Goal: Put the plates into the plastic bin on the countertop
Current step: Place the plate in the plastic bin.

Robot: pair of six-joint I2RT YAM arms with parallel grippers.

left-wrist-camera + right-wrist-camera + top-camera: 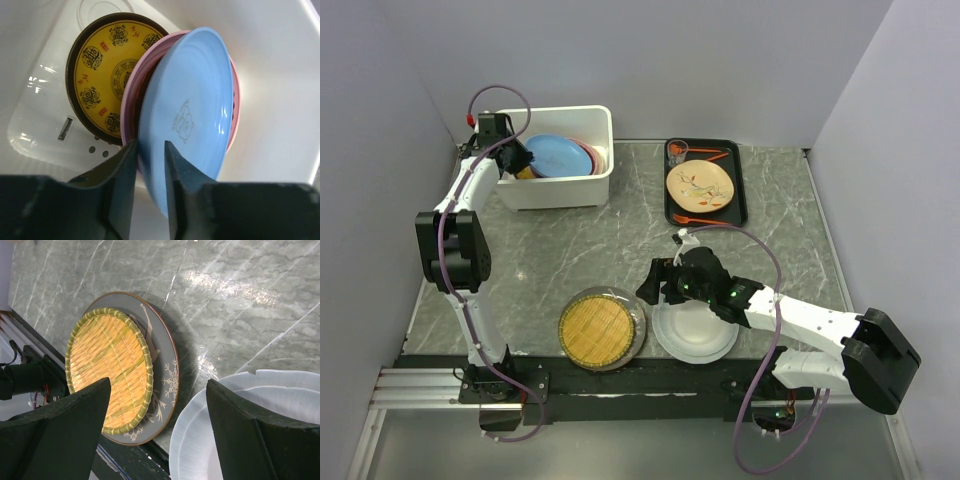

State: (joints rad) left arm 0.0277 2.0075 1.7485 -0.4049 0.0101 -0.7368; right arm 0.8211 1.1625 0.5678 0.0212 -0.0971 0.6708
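Blue plate: its rim sits between the fingers of the left gripper, jaws narrowly parted, one either side. I cannot tell whether they pinch it or stand just clear. The plate stands on edge, tilted against the pink plate, which leans over the gold-patterned brown plate on the floor of the plastic bin, at the far left corner of the countertop. Judgement: this arm's way out is straight back along the plate's edge, since a sideways move could topple the leaning pair. The right gripper is spread wide and holds nothing. It hovers by the near edge over the gap between the deer plate to its left, carrying a woven yellow plate, and the white plates to its right. The right arm is far nearer both. Their rims lie flat, so a low approach seems needed. Bare marble runs from there to the bin, and the black tray at the far edge is off that route.
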